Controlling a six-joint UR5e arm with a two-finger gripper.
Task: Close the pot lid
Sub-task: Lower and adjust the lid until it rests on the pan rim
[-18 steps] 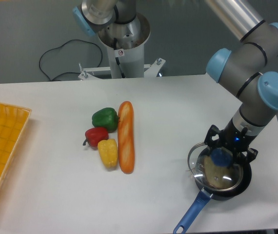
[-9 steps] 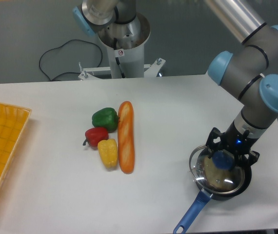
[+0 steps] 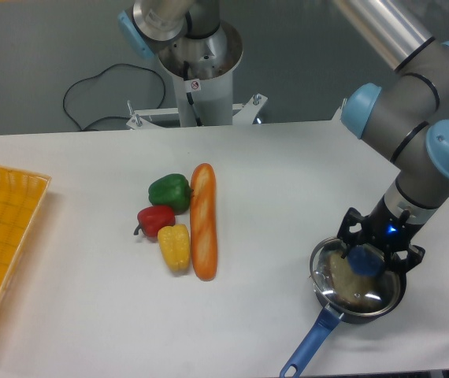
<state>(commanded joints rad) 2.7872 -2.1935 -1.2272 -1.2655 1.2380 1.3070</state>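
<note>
At the front right of the table stands the pot (image 3: 394,303), a small black saucepan whose long blue handle (image 3: 309,345) points to the front left. The glass lid (image 3: 341,285) with its metal rim lies over the pot and covers almost all of its opening. My gripper (image 3: 364,260) is directly above, its black fingers on either side of the lid's blue knob (image 3: 361,261) and shut on it. Whether the lid rests fully on the rim I cannot tell.
A baguette (image 3: 203,220) lies mid-table with a green pepper (image 3: 168,191), a red pepper (image 3: 155,220) and a yellow pepper (image 3: 175,246) beside it. An orange tray (image 3: 4,236) sits at the left edge. The robot base (image 3: 199,71) stands behind the table.
The gripper has carried the lid a little to the right and down, so the lid is now more centred over the pot.
</note>
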